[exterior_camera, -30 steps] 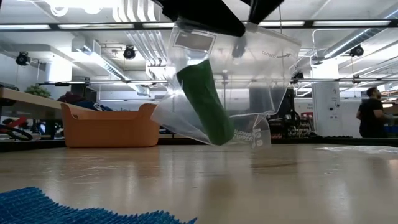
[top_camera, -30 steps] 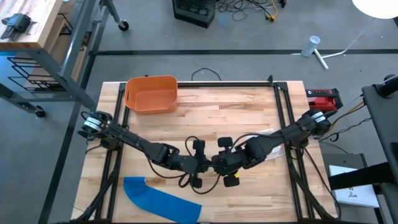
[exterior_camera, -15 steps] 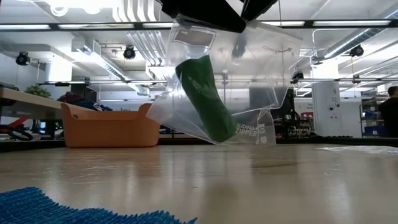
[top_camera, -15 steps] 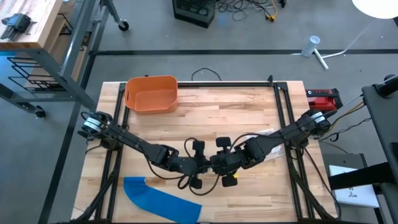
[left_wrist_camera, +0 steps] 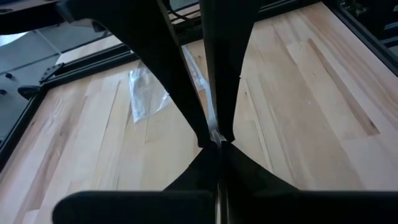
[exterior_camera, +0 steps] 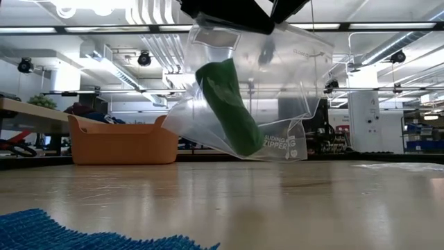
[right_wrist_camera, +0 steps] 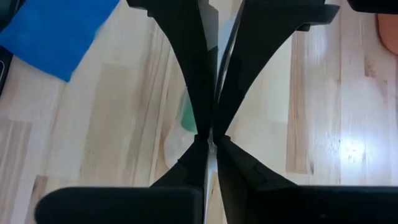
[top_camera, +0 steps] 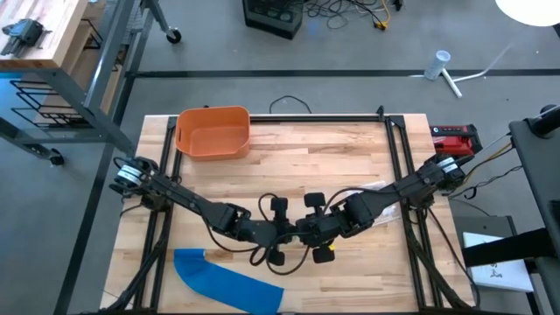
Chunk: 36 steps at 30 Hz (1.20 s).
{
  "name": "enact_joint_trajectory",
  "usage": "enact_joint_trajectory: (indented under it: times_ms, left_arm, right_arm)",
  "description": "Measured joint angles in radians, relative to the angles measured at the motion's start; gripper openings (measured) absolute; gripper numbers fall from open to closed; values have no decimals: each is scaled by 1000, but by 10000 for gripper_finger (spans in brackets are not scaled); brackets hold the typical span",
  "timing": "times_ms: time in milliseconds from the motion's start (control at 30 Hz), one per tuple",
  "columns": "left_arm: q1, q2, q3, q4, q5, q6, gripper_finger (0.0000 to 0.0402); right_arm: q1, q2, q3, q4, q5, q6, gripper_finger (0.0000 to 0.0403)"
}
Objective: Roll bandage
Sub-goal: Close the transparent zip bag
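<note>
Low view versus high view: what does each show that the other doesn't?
Only the low view shows the clear zip bag hanging off the table with the green bandage roll inside.

Only the high view shows both arms meeting mid-table, left tool and right tool together.

Both show the orange bin and the blue cloth.

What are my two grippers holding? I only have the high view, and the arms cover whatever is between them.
Observer: A clear zipper bag, lifted off the table; the low view shows it hanging from its top edge.
Operator: Anything inside it?
Observer: Yes, a green bandage roll, leaning at a slant inside the bag.
Operator: Is the left gripper really clamped?
Observer: Yes. In its wrist view the left gripper has its fingers pinched shut on the bag's thin plastic edge.
Operator: And the right?
Observer: The right gripper is pinched on the bag too, fingertips together.
</note>
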Motion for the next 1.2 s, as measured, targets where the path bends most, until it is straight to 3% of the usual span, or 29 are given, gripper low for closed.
enact_joint_trajectory:
  times_ms: [1200]
  left_arm:
    - [-6,-7,2,-3,0,3,0]
  right_arm:
    - [16,2,-2,-198,-8,133,33]
